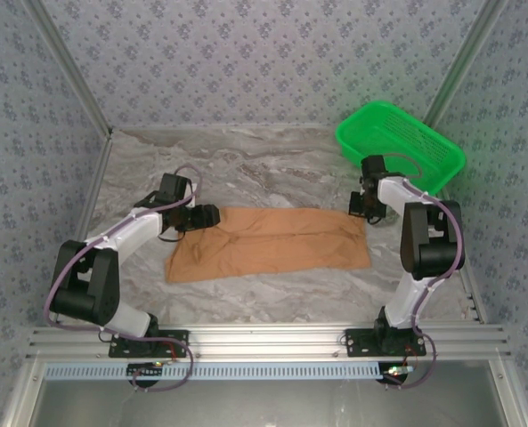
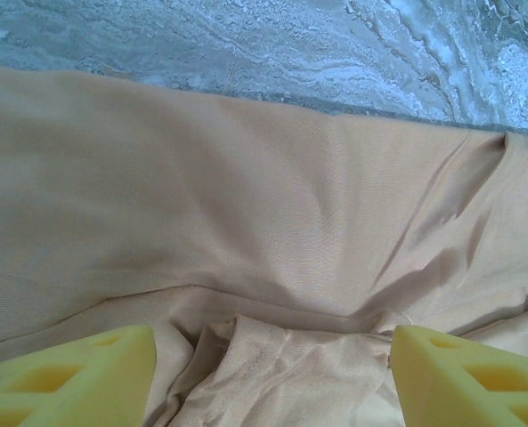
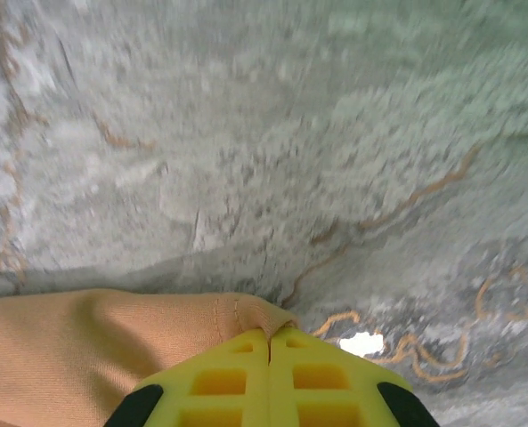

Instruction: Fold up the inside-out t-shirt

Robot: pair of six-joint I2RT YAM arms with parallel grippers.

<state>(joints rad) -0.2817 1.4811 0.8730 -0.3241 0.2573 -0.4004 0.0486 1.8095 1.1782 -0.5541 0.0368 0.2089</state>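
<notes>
My right gripper [image 3: 270, 342] has its yellow jaws pressed flat together, nipping the hemmed corner of the t-shirt [image 3: 85, 356]. My left gripper [image 2: 272, 365] stands wide open and holds nothing, its tips a little above a bunched ridge of cloth. The one t-shirt, orange-tan and softly creased, lies as a long flat band across the marble table [image 1: 246, 160]. My two arms reach inward with bent elbows to its far corners. One green basket [image 1: 397, 142] sits at the far right.
</notes>
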